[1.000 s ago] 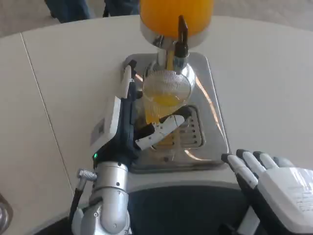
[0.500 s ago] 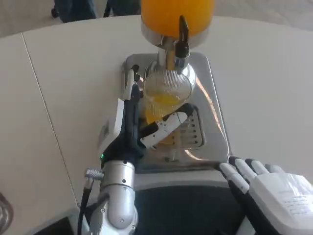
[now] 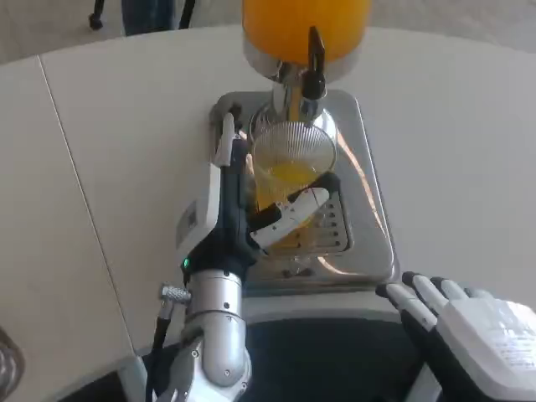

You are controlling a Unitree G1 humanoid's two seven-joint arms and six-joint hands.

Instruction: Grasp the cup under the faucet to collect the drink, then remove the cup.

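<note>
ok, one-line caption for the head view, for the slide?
Left hand holds a clear cup of orange drink under the dispenser faucet; right hand waits open.

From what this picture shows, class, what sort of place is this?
Probably a self-serve drinks station, perhaps a canteen or demo space. A juice dispenser stands on a steel drip tray on a white table, and the left hand holds a clear cup under its faucet.
</note>
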